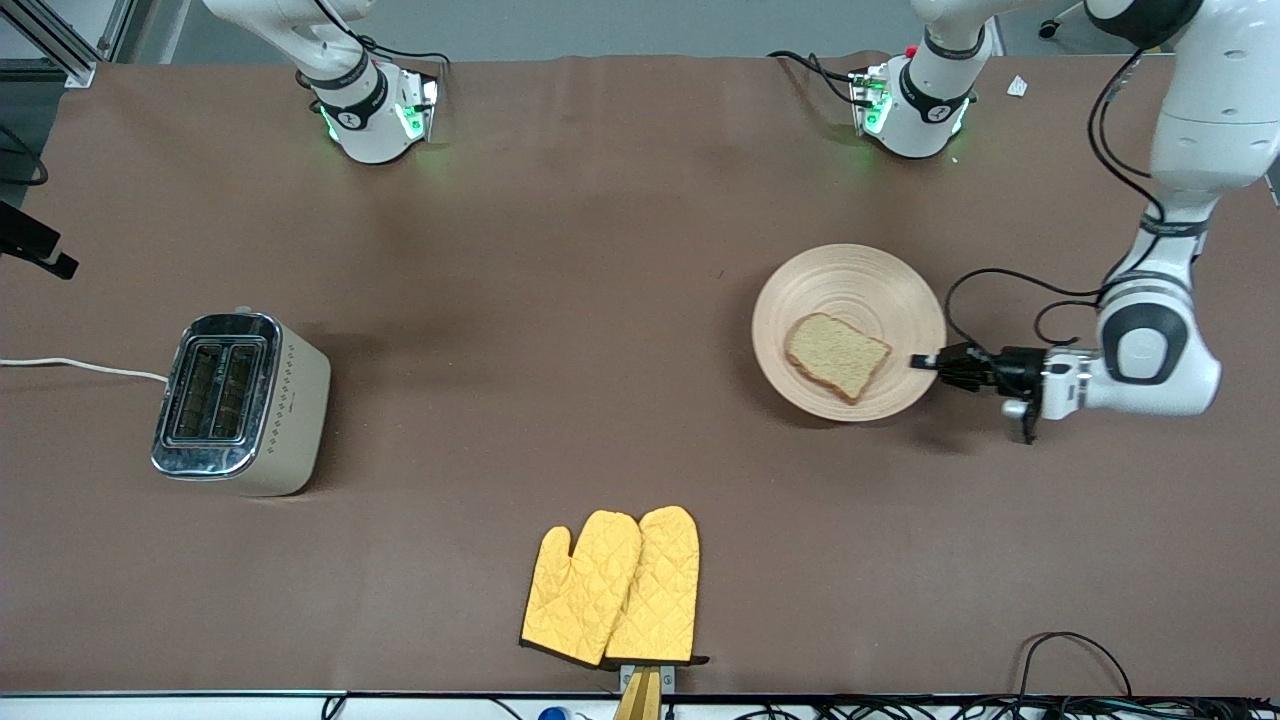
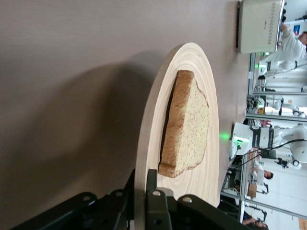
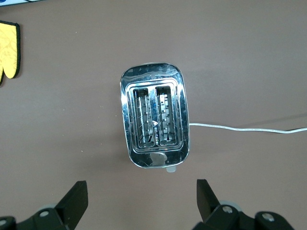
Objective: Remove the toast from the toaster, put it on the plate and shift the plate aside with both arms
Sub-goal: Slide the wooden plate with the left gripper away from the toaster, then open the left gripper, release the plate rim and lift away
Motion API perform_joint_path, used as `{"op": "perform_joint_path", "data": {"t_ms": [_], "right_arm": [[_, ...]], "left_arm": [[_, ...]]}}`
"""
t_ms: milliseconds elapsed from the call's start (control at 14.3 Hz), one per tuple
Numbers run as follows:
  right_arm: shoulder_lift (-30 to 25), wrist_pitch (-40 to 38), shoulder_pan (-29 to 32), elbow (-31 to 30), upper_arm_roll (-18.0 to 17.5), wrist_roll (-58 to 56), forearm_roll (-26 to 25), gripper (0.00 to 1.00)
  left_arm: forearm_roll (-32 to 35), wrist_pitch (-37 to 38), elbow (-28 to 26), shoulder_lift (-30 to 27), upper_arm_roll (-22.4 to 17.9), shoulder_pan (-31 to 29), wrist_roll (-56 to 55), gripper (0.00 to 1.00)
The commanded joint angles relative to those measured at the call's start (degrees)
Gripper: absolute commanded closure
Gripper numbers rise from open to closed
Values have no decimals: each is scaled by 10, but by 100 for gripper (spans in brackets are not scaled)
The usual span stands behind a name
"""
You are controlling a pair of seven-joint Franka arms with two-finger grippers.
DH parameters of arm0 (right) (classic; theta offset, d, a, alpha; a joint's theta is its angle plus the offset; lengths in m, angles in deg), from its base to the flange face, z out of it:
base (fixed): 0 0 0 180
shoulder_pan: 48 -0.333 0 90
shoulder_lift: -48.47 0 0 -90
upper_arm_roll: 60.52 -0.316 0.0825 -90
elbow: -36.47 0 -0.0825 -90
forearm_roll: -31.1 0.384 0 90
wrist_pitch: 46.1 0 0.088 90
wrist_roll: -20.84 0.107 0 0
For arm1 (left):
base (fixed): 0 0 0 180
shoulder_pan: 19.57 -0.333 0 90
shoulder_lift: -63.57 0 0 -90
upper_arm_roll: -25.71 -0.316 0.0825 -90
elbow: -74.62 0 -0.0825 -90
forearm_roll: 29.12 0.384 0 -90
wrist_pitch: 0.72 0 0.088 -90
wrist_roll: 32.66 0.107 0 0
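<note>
Two oven mitts (image 1: 612,587) near the front edge – toaster (image 1: 240,402) under the wide-open right gripper (image 3: 141,201); left gripper (image 1: 925,362) pinches the plate (image 1: 870,275) rim, toast (image 1: 836,354) on it.

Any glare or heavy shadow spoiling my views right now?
Right wrist view: the shiny chrome toaster top throws reflections, slots still readable. Left wrist view: the round wooden plate casts a broad dark shadow on the brown table. Front view: evenly lit, soft shadows.

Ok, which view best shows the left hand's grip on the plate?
Left wrist view: the left hand is shut on the plate rim, seen close. The front view shows the contact only small; the right wrist view shows neither.
</note>
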Motion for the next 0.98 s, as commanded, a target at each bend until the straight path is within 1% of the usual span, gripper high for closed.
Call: {"op": "perform_joint_path", "data": {"t_ms": [0, 140, 279, 419, 558, 628, 907], "right_arm": [[0, 1, 13, -7, -8, -9, 10, 0], [0, 1, 13, -8, -8, -9, 9, 0], [-1, 1, 13, -8, -8, -9, 10, 0], [-1, 2, 13, -8, -8, -9, 10, 0], [-1, 3, 13, -7, -8, -9, 9, 0], [-1, 3, 13, -6, -8, -9, 9, 0], [-2, -5, 13, 0, -9, -9, 9, 0]], "left_arm": [[7, 28, 58, 40, 8, -46, 8, 100], [13, 28, 80, 48, 6, -60, -1, 100], [12, 29, 100, 50, 5, -77, -41, 100], [0, 33, 122, 67, 7, -86, -51, 100], [-36, 47, 153, 94, 6, -92, -68, 100], [-33, 48, 162, 99, 5, -91, -71, 100], [-38, 48, 164, 120, 5, -94, -62, 100]]}}
